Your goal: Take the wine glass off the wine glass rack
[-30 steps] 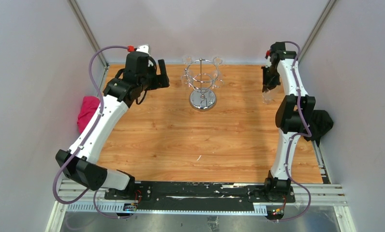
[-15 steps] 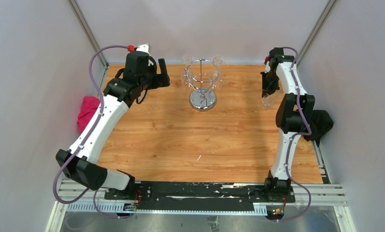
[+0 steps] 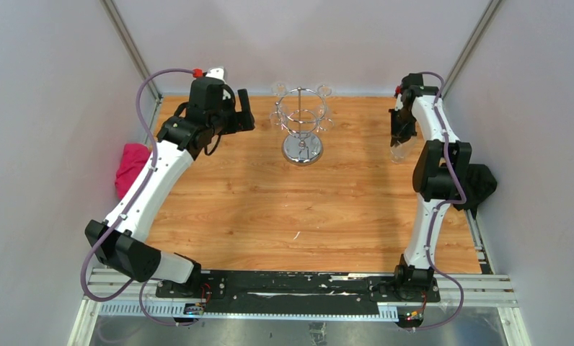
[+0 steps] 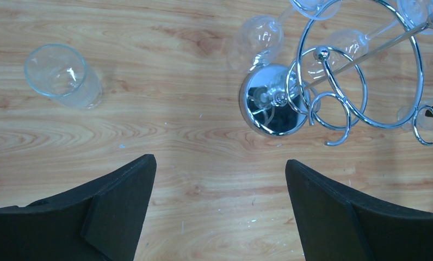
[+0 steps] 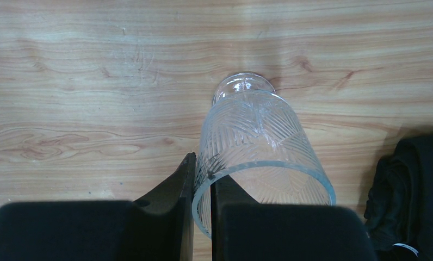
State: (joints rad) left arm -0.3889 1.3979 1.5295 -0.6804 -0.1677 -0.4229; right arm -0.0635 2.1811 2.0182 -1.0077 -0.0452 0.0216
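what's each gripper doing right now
left gripper: open, holding nothing
right gripper: shut on the rim of the patterned glass

Shiny chrome-wire wine glass rack (image 4: 271,106) w/ mirror-polished base; clear glossy stemmed wine glass (image 4: 260,33); clear pattern-cut glass tumbler (image 5: 258,136); matt grained wooden tabletop (image 4: 176,147); matt blk left gripper (image 4: 218,160) fingers (image 4: 122,206); pink cloth (image 3: 130,164).

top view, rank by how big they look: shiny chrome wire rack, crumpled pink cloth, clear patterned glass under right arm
1. shiny chrome wire rack, largest outline
2. crumpled pink cloth, partly hidden
3. clear patterned glass, clearly smallest
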